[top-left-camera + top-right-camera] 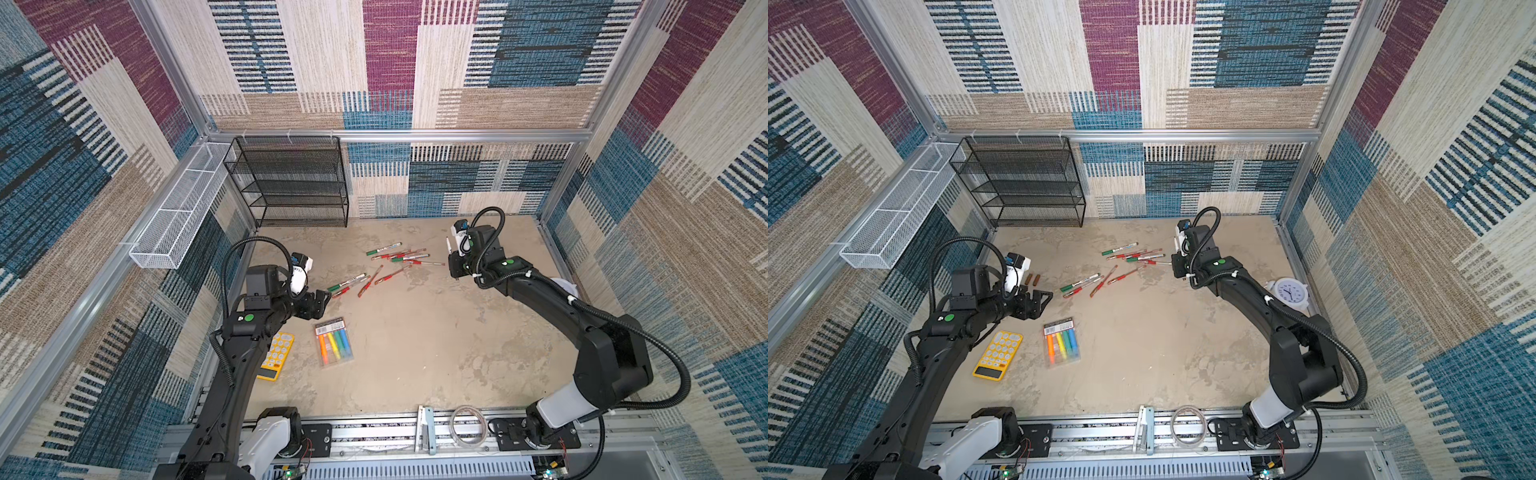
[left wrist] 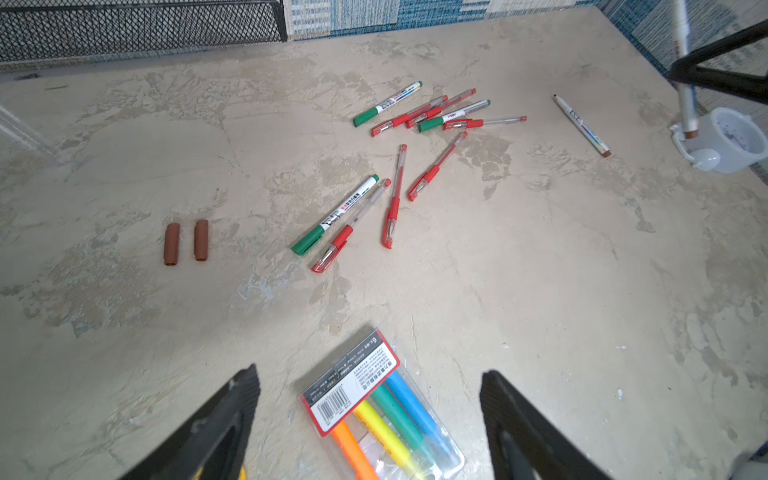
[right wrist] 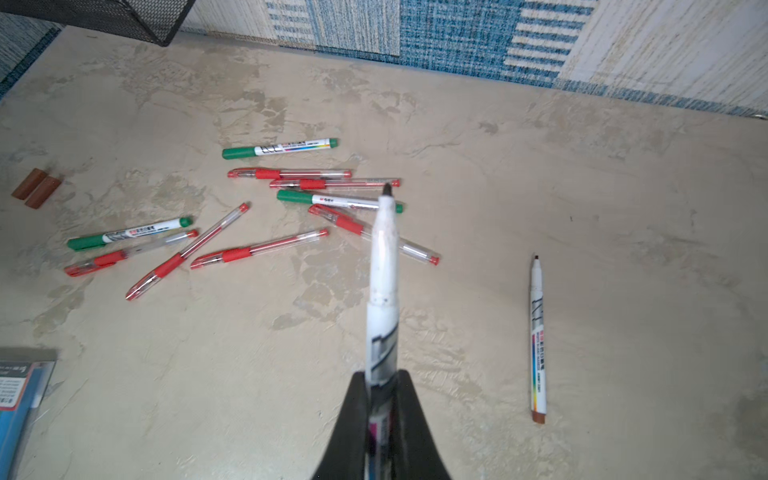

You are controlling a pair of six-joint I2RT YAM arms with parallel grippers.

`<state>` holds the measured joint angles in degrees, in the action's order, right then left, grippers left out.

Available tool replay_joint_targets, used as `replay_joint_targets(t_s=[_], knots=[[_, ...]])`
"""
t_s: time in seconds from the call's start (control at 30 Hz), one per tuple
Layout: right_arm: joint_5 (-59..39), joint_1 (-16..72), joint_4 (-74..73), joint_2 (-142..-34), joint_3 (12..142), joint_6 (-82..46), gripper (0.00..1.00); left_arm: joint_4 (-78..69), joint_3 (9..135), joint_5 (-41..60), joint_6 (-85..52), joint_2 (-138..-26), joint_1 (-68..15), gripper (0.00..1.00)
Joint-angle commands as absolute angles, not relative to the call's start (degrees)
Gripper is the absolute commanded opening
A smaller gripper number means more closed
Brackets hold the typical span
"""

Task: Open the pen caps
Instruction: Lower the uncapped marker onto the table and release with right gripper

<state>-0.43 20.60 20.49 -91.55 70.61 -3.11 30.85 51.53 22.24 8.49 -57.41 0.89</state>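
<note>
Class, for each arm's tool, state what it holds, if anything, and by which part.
Right tool grips an uncapped white marker by its printed barrel; left tool stands open, holding nothing.

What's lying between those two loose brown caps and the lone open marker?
A scatter of capped pens, green and red, on the table; the left wrist view shows it plainly.

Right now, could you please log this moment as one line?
left gripper: open, empty | right gripper: shut on uncapped marker | brown caps: two on table | capped pens: nine
</note>
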Motion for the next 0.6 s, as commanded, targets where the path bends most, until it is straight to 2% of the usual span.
replay_joint_targets(t_s=[0.0,0.57], knots=[[-1.49,18.13,23.49,-95.33,74.33,0.47,0.0,28.74,51.68,24.01,7.39,-57.4,1.05,0.89],[-1.29,10.98,30.01,-117.37,87.68,2.82,0.0,28.58,51.51,24.57,7.38,-55.75,1.4,0.9]])
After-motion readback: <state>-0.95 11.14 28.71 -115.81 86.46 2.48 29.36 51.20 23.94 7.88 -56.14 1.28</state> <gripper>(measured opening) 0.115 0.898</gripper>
